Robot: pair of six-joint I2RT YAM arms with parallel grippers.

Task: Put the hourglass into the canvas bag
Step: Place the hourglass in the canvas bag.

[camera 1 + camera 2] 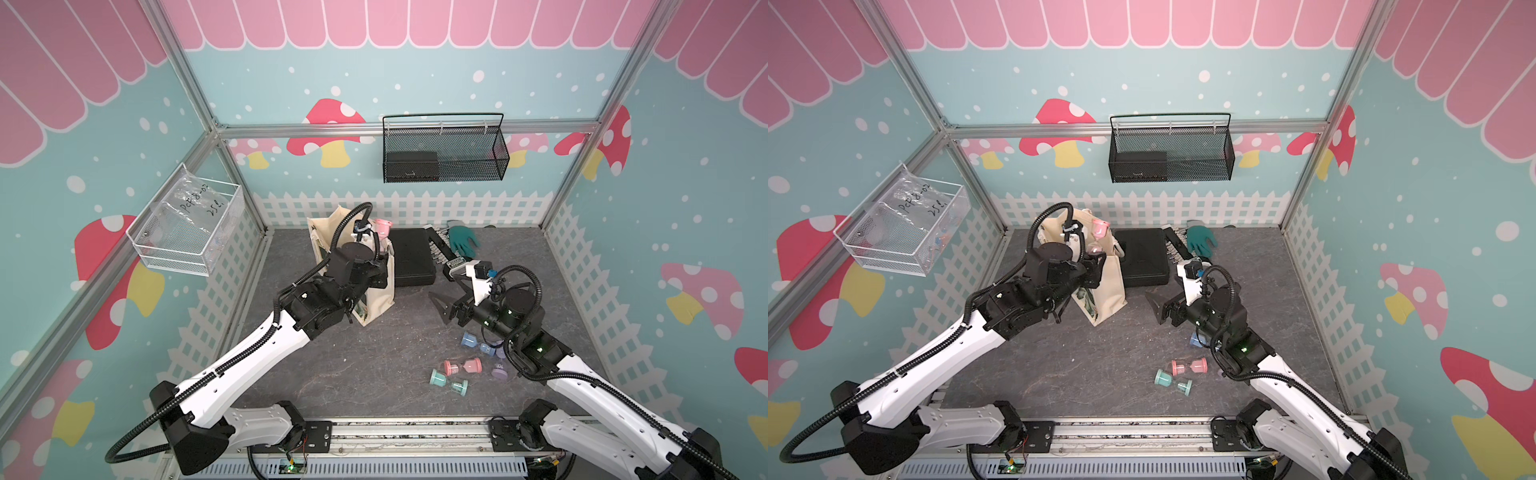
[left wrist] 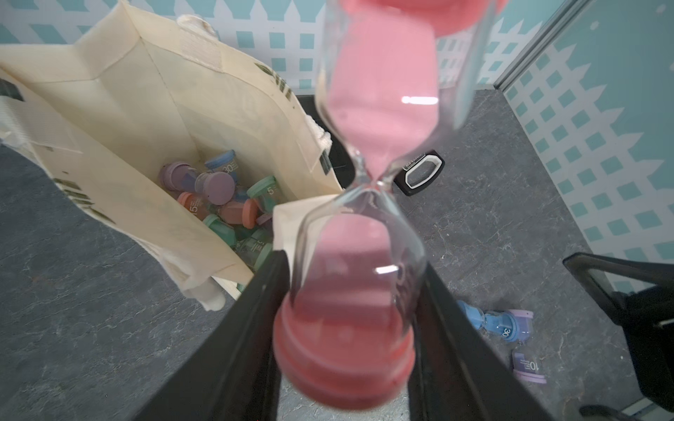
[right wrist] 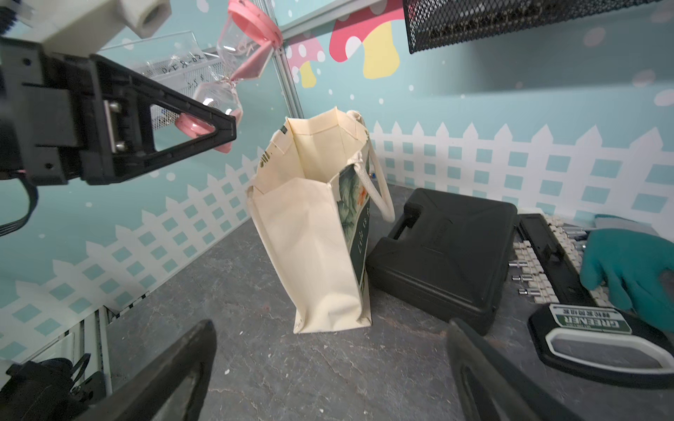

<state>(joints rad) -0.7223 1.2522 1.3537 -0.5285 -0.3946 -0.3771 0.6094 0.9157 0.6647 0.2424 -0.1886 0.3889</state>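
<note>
**While the boxy cream canvas bag [image 3: 310, 237] stands open, the pink-sand glass hourglass [image 2: 379, 109] hangs above it**

Clamped narrow on the lower bulb and pink end cap, the left pincer [image 2: 353, 262] holds the hourglass tilted in the air. In the right wrist view it sits upper left, higher than the bag's mouth and clear of the cloth. The bag stands upright mid-frame on the grey table [image 1: 353, 374], just beside a flat black case [image 3: 445, 251]. Several coloured sand timers [image 2: 219, 197] lie inside it. The right pincer [image 3: 330, 328] gapes wide, holding nothing, high over the table. A loose pink timer [image 1: 463, 366] lies lower right in a top view.
</note>
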